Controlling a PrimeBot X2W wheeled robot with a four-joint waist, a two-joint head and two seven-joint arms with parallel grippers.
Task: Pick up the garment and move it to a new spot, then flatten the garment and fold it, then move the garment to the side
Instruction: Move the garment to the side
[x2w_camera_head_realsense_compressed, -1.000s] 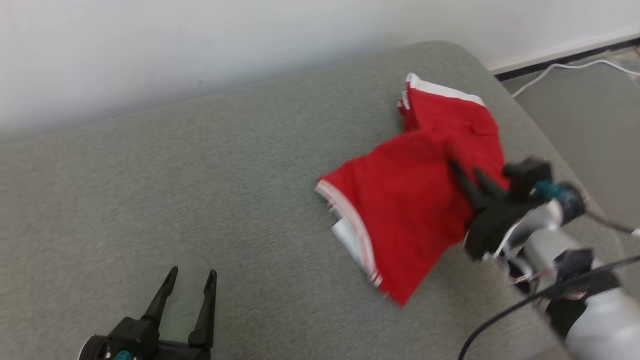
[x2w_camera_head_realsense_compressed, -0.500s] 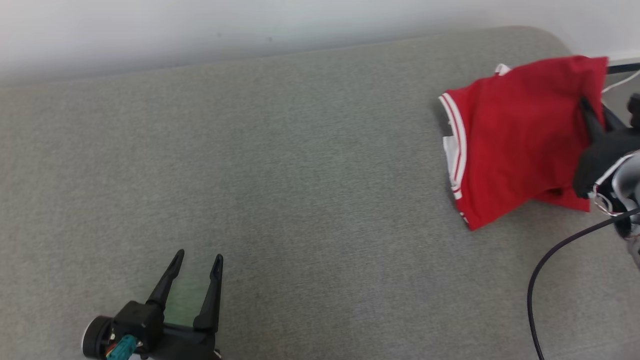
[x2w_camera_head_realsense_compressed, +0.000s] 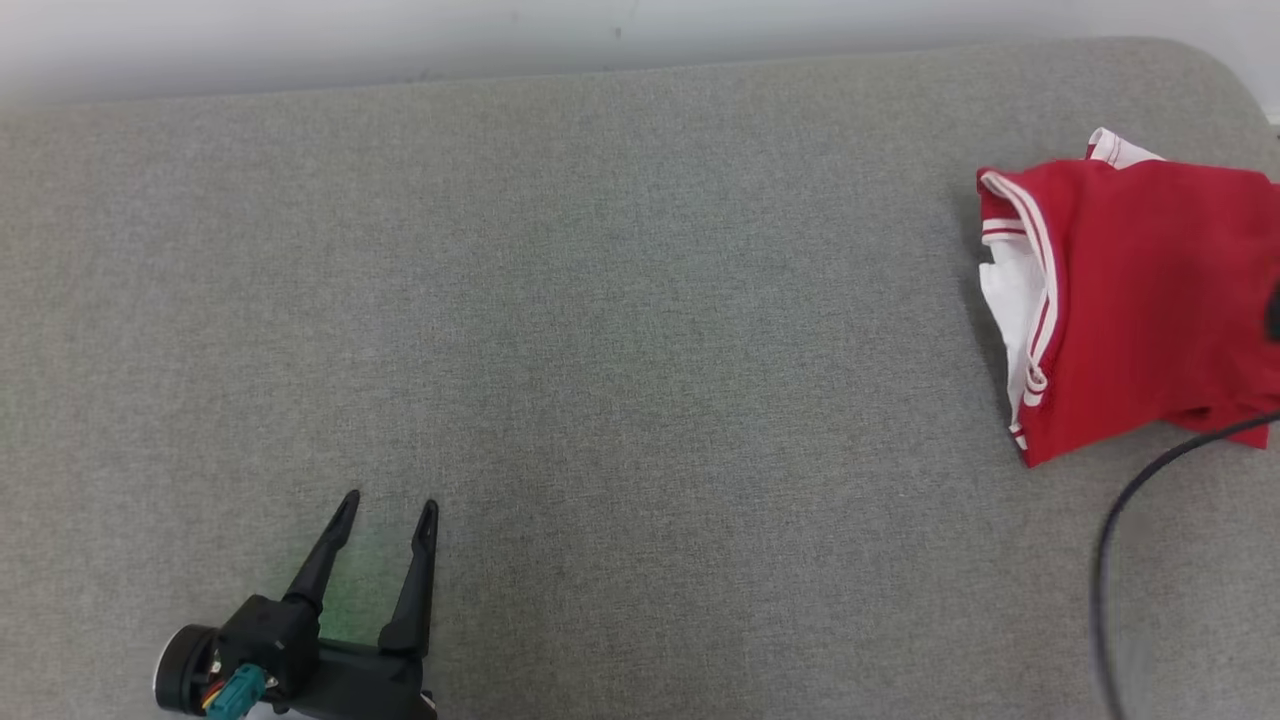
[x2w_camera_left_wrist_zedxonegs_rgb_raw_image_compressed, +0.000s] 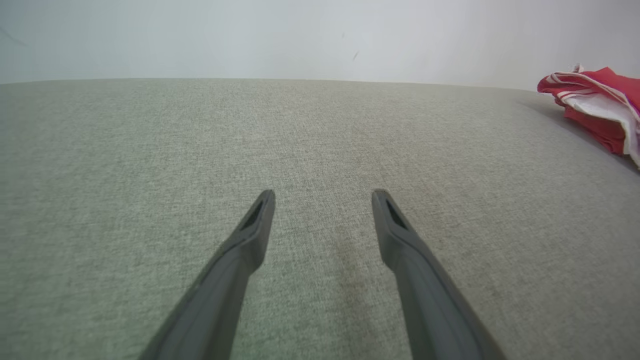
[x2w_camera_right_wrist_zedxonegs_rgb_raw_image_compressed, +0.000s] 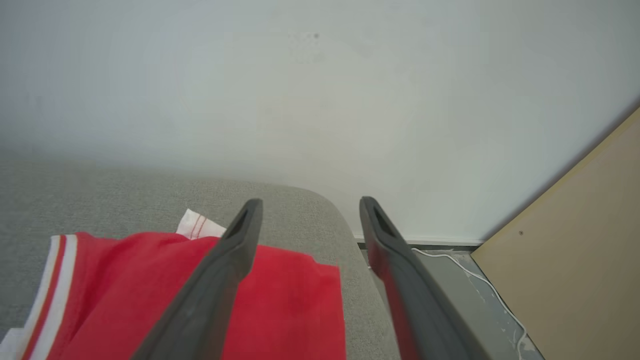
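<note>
Red garment (x2w_camera_head_realsense_compressed: 1140, 300) lies bunched at right edge on grey cushion (x2w_camera_head_realsense_compressed: 600, 300). My left jaws wide, lower left; my right jaws wide over it.

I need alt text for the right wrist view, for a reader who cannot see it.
The open right tool hangs over a red garment with white striped trim, lying at the end of a grey cushion. A white wall stands behind, a tan board at right.

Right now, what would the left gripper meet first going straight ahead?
The left gripper would probably reach the wall behind the grey cushion; the way looks free, the red garment off to its right.
</note>
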